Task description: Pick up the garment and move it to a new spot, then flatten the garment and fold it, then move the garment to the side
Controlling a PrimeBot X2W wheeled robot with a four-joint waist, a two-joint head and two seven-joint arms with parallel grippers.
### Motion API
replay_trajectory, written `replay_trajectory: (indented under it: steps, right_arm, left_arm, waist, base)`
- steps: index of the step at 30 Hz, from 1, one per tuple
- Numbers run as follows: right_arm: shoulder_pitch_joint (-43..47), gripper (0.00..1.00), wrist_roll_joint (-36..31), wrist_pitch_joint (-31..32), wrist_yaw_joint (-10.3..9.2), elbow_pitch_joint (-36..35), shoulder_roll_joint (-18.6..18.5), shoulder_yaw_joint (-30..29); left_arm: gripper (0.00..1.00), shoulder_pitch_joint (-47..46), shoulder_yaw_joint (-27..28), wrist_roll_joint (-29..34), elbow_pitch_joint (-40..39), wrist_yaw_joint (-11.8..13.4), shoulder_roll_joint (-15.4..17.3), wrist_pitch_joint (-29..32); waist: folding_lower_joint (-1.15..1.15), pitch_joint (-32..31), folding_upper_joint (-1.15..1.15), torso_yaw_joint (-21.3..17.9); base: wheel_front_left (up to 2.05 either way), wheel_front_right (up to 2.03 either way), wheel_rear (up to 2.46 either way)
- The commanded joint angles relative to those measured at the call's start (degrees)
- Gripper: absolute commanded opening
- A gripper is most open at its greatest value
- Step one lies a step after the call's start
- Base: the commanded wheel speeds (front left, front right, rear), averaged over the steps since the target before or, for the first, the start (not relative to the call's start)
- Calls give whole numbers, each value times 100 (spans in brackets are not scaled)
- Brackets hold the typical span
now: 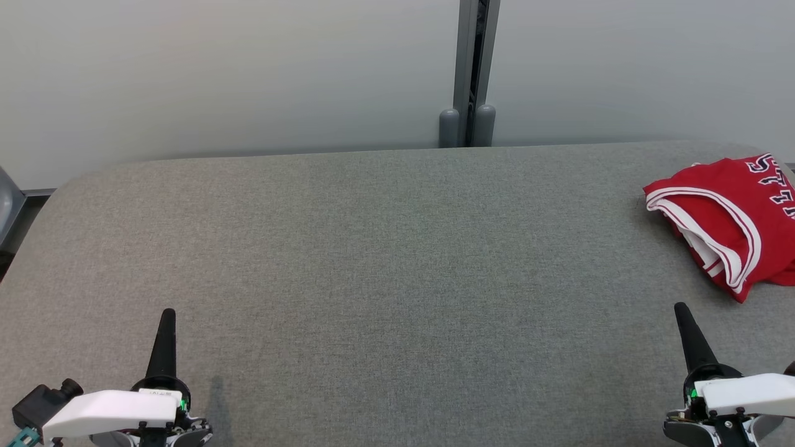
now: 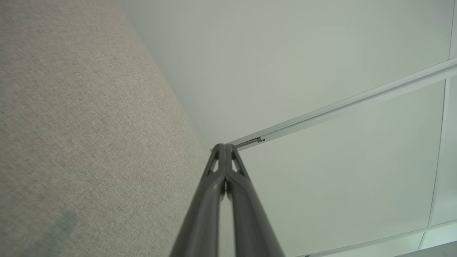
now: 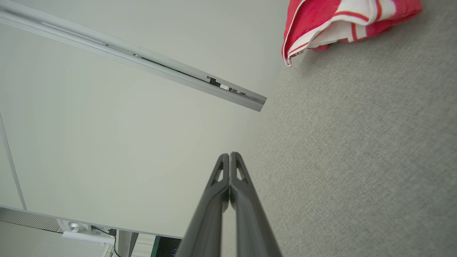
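Observation:
The garment (image 1: 733,217) is a red jersey with white trim and dark lettering. It lies bunched and folded over at the far right of the grey padded table (image 1: 385,248), partly cut off by the picture's edge. In the right wrist view the garment (image 3: 342,21) shows at the top, well ahead of the fingertips. My right gripper (image 1: 681,308) (image 3: 229,154) rests shut at the lower right, nearer to me than the jersey, holding nothing. My left gripper (image 1: 168,312) (image 2: 225,144) rests shut at the lower left, far from the jersey, with nothing in it.
A pale wall (image 1: 248,74) with a grey vertical post (image 1: 469,74) stands behind the table's far edge. The table's rounded left corner (image 1: 56,192) drops off toward a dark gap.

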Motion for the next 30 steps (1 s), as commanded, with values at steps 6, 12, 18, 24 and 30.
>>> replay_trajectory:
  steps: [6, 12, 18, 24, 30]
  right_arm:
    - [-125, 0, 348, 114, 0, -74, -8, -65]
    - [-163, 0, 609, 192, 0, -79, 1, -99]
    - [-192, 0, 898, 287, 0, -81, 11, -138]
    - [-215, 0, 1133, 354, 1, -85, 18, -172]
    - [-224, 0, 1354, 418, 1, -88, 24, -202]
  left_arm:
    - [0, -187, 41, -365, -65, -54, 45, 102]
    - [0, -209, 52, -663, -67, -73, 47, 178]
    - [0, -256, 65, -990, -72, -93, 50, 272]
    - [0, -289, 75, -1243, -74, -109, 53, 337]
    - [0, -300, 85, -1488, -72, -126, 56, 407]
  waist:
    - [0, 1, 0, -8]
    - [0, 1, 0, -17]
    - [0, 2, 0, -27]
    - [0, 2, 0, -35]
    - [0, 3, 0, -44]
  base:
    - [0, 0, 0]
    - [0, 0, 0]
    - [0, 0, 0]
    - [0, 0, 0]
    - [0, 0, 0]
